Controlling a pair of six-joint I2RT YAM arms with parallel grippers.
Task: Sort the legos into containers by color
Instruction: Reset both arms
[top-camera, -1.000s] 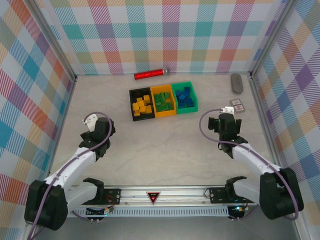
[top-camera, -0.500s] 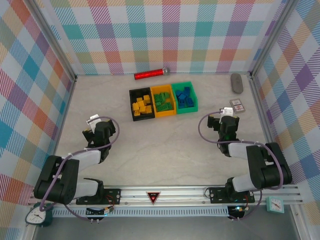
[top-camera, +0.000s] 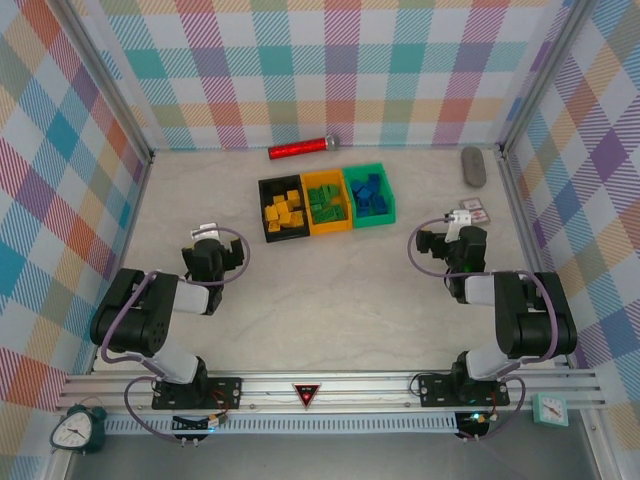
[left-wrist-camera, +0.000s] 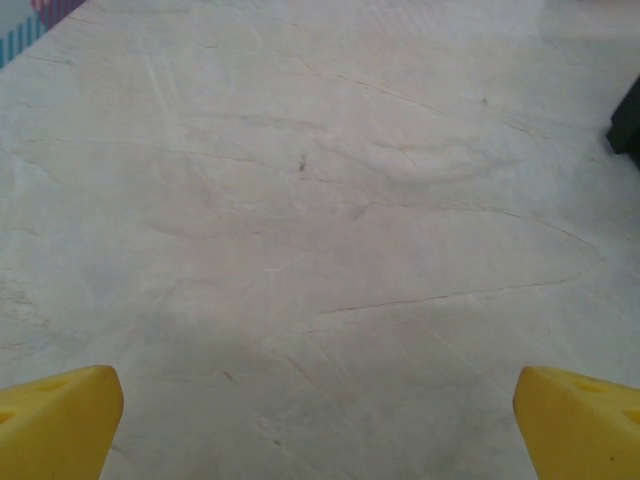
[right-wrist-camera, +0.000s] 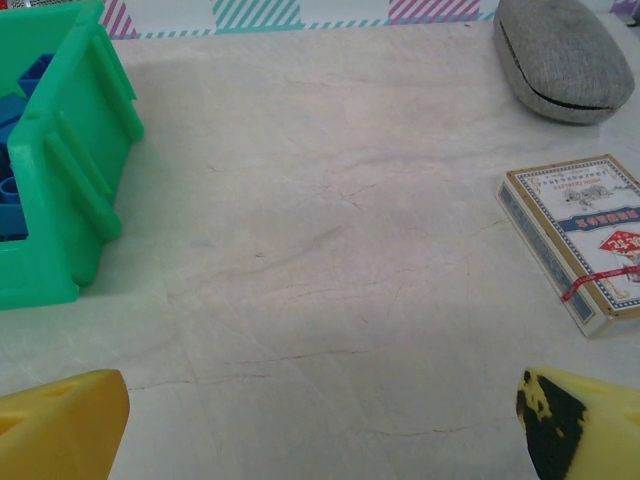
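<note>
The bench (top-camera: 330, 300) lies open between the two folded arms and the bins. At the upper middle of the overhead frame a red cylinder (top-camera: 302, 148) lies by the back wall. At the upper right is a grey oval object (top-camera: 473, 165), and below it a small card box (top-camera: 473, 211), just beside the right arm's wrist. Two clocks sit by the rail, at the lower left (top-camera: 75, 428) and the lower right (top-camera: 550, 408).

The right wrist view gives the card box's printed face and red band close up, plus the green bin's ribbed wall at its left edge. The left wrist view gives bare bench and a dark corner at its right edge that I cannot identify.

The overhead view gives the whole row, side by side:
- The black bin (top-camera: 266, 215) holds yellow legos (top-camera: 283, 212).
- The orange-yellow bin (top-camera: 327, 229) holds green legos (top-camera: 326, 203).
- The green bin (top-camera: 371, 170) holds blue legos (top-camera: 368, 194).

The left fingers (left-wrist-camera: 60, 425) stand wide apart, holding nothing. The right fingers (right-wrist-camera: 60, 425) are spread just as wide, also holding nothing.
</note>
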